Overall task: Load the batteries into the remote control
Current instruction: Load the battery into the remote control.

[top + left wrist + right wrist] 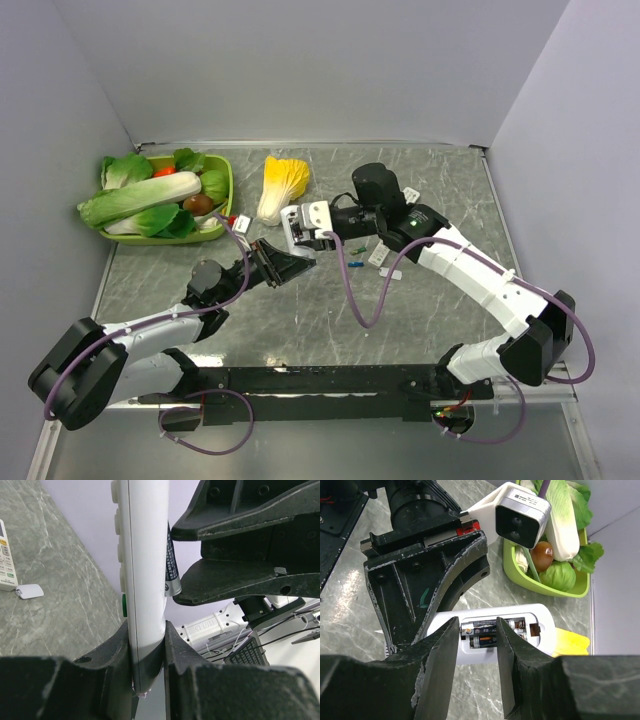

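Observation:
My left gripper point(283, 264) is shut on the lower end of a white remote control point(145, 570) and holds it edge-on above the table. The right wrist view shows its open back compartment point(492, 634) with two batteries, one upper point(480, 626) and one lower point(485, 641). My right gripper point(477, 630) is open, with its fingertips straddling both batteries at the compartment. In the left wrist view one battery point(171, 567) lies against the remote's back between those fingers. Loose green point(358, 247) and blue point(353, 265) batteries lie on the table.
A green basket point(228, 190) of vegetables stands at the back left, with a yellow cabbage point(283, 185) beside it. A second white remote point(6, 555) and a small white cover point(30, 591) lie on the table. They lie near the loose batteries.

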`<state>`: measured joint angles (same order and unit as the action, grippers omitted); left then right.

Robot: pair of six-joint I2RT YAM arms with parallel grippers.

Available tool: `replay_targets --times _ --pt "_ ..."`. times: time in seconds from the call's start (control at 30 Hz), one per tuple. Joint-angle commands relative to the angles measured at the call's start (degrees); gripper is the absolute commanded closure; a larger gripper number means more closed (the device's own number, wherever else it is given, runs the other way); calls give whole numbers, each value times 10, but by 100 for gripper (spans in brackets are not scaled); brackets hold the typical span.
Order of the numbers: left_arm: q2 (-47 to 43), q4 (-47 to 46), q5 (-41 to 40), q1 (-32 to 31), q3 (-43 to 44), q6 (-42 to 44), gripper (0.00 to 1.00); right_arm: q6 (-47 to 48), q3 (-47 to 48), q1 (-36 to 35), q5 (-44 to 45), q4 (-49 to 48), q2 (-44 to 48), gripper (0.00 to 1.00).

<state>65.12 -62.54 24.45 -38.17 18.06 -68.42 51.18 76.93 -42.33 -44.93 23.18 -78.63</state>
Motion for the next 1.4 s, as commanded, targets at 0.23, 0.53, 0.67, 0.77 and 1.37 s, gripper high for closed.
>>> replay_targets --times 0.23,0.53,0.67,0.77,1.37 --pt "-3 -50 21 -1 30 10 98 21 -20 2 7 -31 -8 66" --pt "-13 -43 30 -9 41 31 98 23 -49 1 55 -71 -17 79" --pt "-22 -43 33 -11 43 41 98 27 -56 0 72 -71 -27 84" --pt "-28 -39 36 -11 43 48 98 23 -57 0 73 -64 -35 87" --pt "-42 105 17 11 36 103 98 -201 19 -4 68 -29 -10 63"
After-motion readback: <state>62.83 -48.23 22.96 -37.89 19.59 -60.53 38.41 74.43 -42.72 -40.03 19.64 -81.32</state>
